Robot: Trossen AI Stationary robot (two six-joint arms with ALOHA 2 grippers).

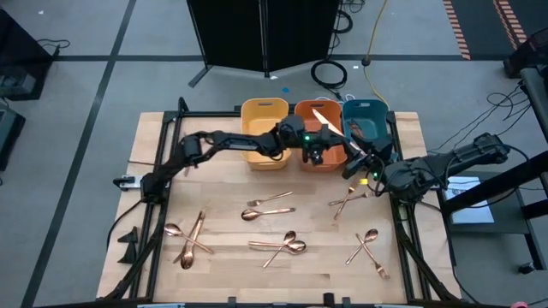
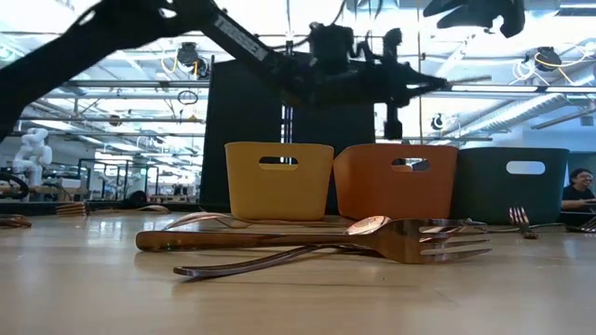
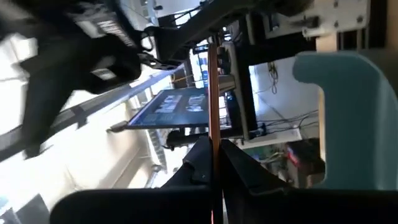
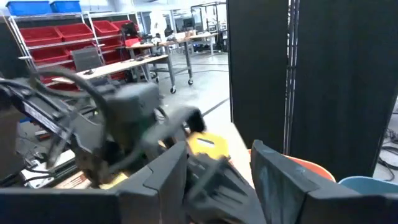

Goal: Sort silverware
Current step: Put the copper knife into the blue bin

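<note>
Copper spoons and forks lie flat on the wooden table in loose groups; a fork and spoon fill the low view's foreground. My left gripper hangs above the orange bin, shut on one slender copper piece. My right gripper is open and holds nothing, just near of the orange and teal bins, facing the left arm. My left gripper pinches the slender copper piece between its two fingers. The gripper is rolled onto its side. The piece is lifted clear and lies about level, above the bins' rims, its free length reaching toward my right gripper. Which end is held is hidden by the fingers.
Yellow bin, orange bin and teal bin stand side by side at the table's far edge. A black frame runs along the table's sides. Bare wood lies between the bins and the silverware.
</note>
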